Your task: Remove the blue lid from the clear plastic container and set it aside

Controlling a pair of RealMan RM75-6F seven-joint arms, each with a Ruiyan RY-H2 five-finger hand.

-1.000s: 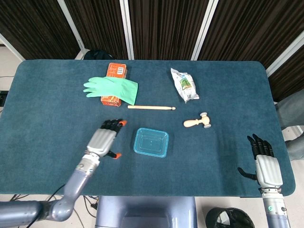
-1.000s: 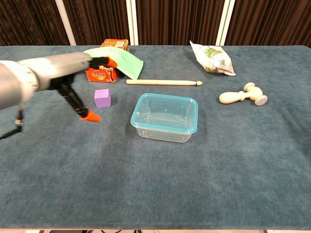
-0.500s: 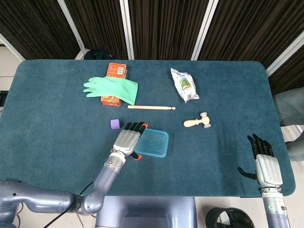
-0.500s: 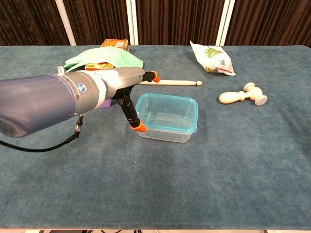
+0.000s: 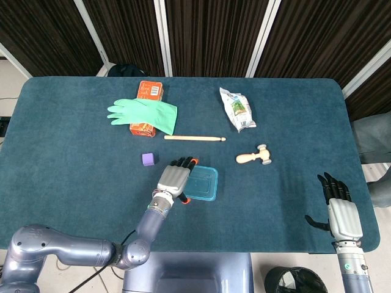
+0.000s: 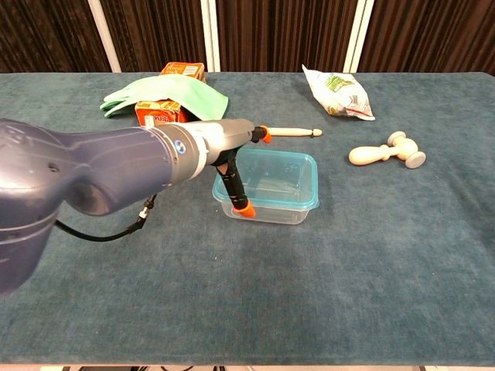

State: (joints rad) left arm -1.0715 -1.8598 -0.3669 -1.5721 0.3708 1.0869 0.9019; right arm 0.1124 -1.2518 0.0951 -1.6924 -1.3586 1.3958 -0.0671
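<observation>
Left hand (image 5: 176, 180) has shifted right since earlier, fingers spread, now over left edge of clear plastic container (image 6: 272, 185). Blue lid (image 5: 203, 182) still on; removal not begun. Right hand (image 5: 341, 213) spread, lower right.

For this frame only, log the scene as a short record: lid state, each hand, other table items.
lid: blue lid on the clear plastic container
left hand: left hand over the container's left edge, fingers spread, grip not confirmed
right hand: right hand at the table's near right edge, holding nothing
others: green rubber glove, orange box, wooden stick, purple cube, wooden mallet, snack bag
</observation>
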